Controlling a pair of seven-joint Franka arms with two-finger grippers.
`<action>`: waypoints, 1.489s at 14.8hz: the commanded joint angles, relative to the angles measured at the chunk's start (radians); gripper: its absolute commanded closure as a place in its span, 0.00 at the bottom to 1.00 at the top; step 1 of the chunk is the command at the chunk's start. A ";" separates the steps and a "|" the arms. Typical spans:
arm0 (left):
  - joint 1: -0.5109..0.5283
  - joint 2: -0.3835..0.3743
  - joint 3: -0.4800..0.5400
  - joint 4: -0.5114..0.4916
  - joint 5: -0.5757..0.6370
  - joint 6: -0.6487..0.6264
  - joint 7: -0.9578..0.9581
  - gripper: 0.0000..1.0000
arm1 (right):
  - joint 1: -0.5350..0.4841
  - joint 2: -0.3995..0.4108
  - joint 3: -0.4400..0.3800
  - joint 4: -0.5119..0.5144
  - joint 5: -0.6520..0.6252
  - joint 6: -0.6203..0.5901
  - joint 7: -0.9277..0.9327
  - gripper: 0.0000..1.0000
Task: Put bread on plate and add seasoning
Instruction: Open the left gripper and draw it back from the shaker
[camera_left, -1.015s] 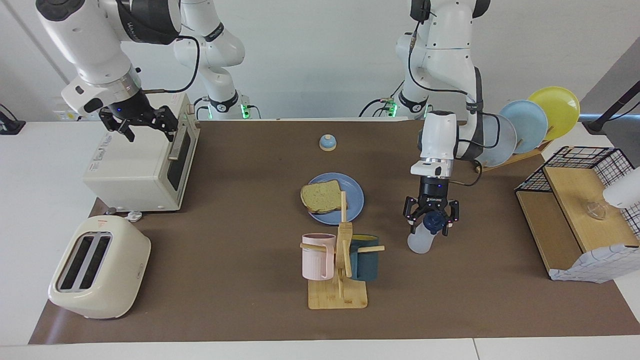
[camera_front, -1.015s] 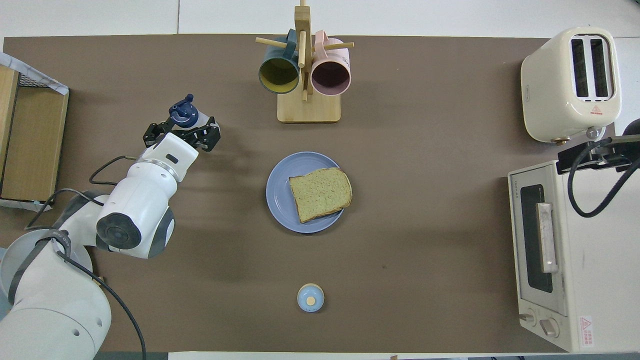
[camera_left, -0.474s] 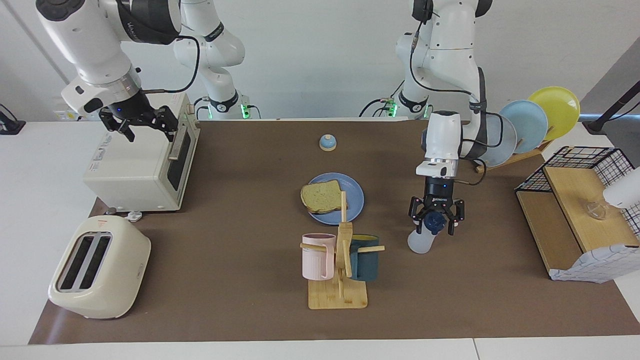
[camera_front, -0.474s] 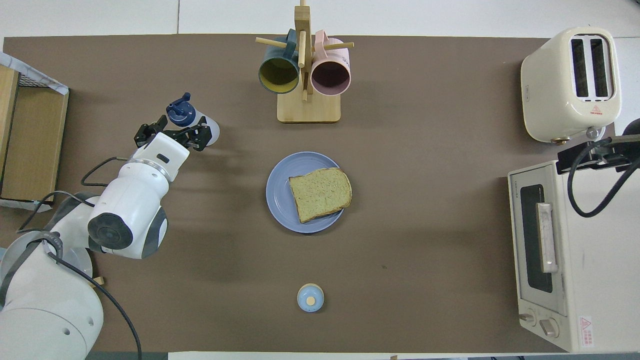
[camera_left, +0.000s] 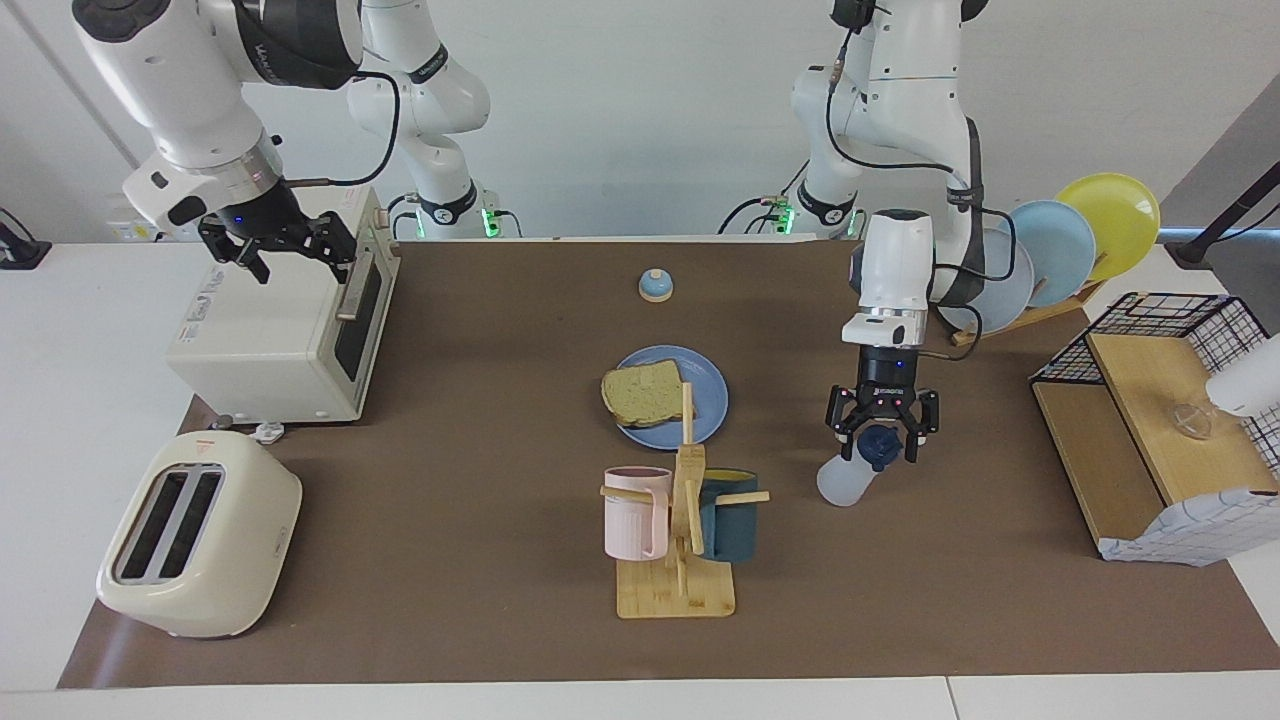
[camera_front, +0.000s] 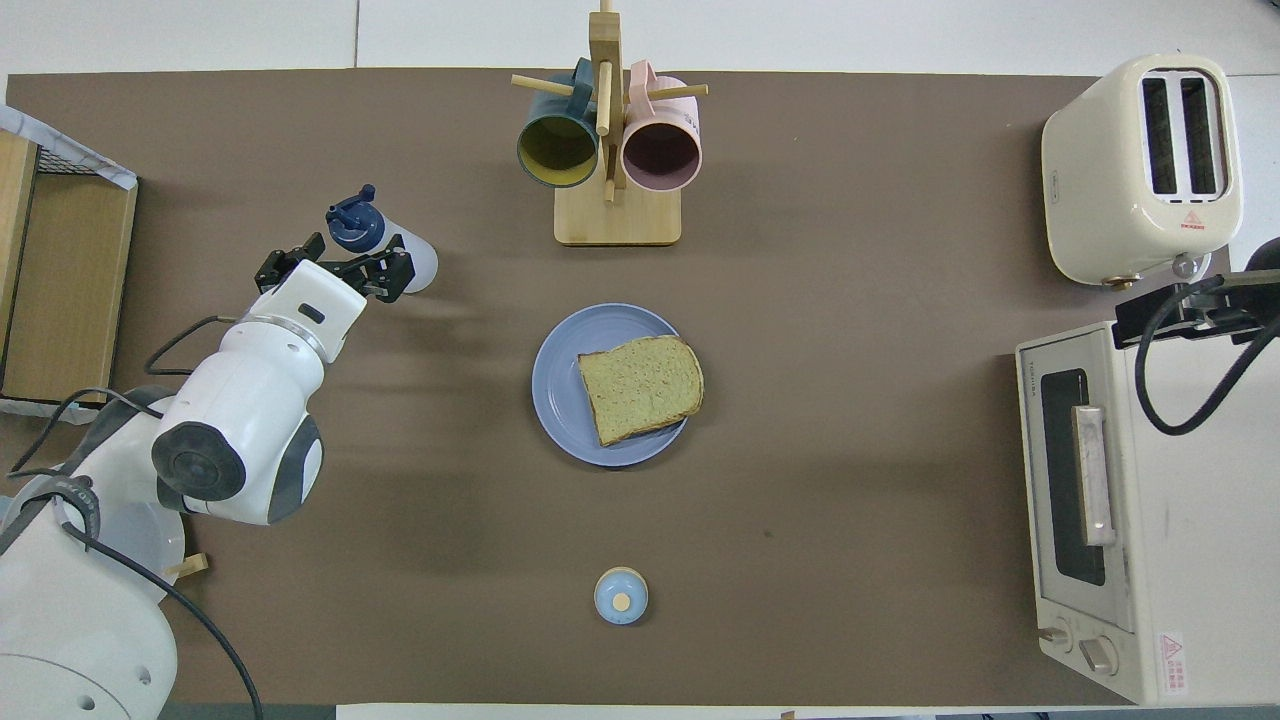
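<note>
The bread (camera_left: 642, 395) (camera_front: 640, 388) lies on the medium-blue plate (camera_left: 708, 380) (camera_front: 558, 385) in the middle of the table. The seasoning (camera_left: 845, 480) (camera_front: 385, 245), a translucent white bottle with a navy cap, stands on the mat toward the left arm's end. My left gripper (camera_left: 883, 440) (camera_front: 330, 272) hangs open just over it, and the cap shows between its fingers in the facing view without being gripped. Over the toaster oven (camera_left: 280, 330), my right gripper (camera_left: 275, 245) waits open and empty.
A wooden mug tree (camera_left: 680, 560) (camera_front: 610, 215) with a pink and a teal mug stands farther from the robots than the plate. A blue bell (camera_left: 655, 286) (camera_front: 621, 596) sits nearer to them. A toaster (camera_left: 200, 535), a plate rack (camera_left: 1060, 250) and a wire shelf (camera_left: 1160, 420) line the table's ends.
My left gripper, open throughout, has drifted off the seasoning toward the left arm's end of the table and risen slightly. The bottle stays put. The right arm has not moved.
</note>
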 joint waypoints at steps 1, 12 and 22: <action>-0.022 -0.045 0.005 -0.052 -0.002 -0.016 0.021 0.00 | -0.006 -0.010 0.001 -0.009 0.012 -0.008 -0.025 0.00; -0.089 -0.214 0.003 -0.240 -0.002 -0.033 0.011 0.00 | -0.006 -0.010 0.001 -0.009 0.012 -0.008 -0.025 0.00; -0.102 -0.563 -0.036 -0.046 0.003 -0.858 0.031 0.00 | -0.006 -0.010 0.001 -0.009 0.012 -0.008 -0.025 0.00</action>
